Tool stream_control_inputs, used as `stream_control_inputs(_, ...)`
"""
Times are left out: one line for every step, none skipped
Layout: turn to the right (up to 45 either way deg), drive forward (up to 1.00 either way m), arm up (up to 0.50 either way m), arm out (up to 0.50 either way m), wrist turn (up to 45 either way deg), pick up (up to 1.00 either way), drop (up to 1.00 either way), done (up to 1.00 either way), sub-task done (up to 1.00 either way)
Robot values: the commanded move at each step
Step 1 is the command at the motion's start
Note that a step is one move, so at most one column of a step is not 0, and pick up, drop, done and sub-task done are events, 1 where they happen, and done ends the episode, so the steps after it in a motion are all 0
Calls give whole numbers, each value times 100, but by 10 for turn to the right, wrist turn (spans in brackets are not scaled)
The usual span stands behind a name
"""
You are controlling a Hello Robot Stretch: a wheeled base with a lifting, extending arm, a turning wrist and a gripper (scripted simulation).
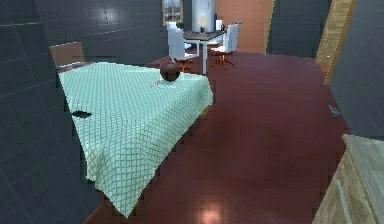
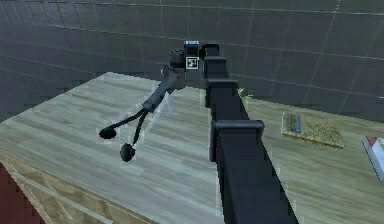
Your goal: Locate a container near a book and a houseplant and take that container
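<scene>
A dark red floor [image 1: 270,120] spreads across the forward view between dark tiled walls [image 1: 30,80], and a bed [image 1: 130,110] under a mint checked cover takes up that view's left half. In the arm side view a pale wooden tabletop [image 2: 90,150] runs beneath another dark tiled wall, and the arm [image 2: 240,150], a dark square bar, rises over it from the bottom edge. Far back in the forward view a dining table [image 1: 203,37] stands with white chairs [image 1: 182,45] around it, and a brown chair [image 1: 68,55] sits behind the bed. A dark ball [image 1: 171,72] rests on the bed's far end. A flat, book-like slab [image 2: 310,127] lies on the tabletop right of the arm. The gripper [image 2: 115,142] reaches leftward with only bare wood behind its fingers [image 2: 127,152]; it holds nothing, and the set of its fingers cannot be told. A small dark flat thing [image 1: 81,115] lies on the cover. Where the container lies I cannot tell.
</scene>
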Motion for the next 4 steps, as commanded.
stream_control_inputs(0,0,0,0,450,0,0,0,0)
stream_control_inputs(0,0,0,0,450,0,0,0,0)
stream_control_inputs(0,0,0,0,240,0,0,0,0)
stream_control_inputs(0,0,0,0,0,100,0,0,0)
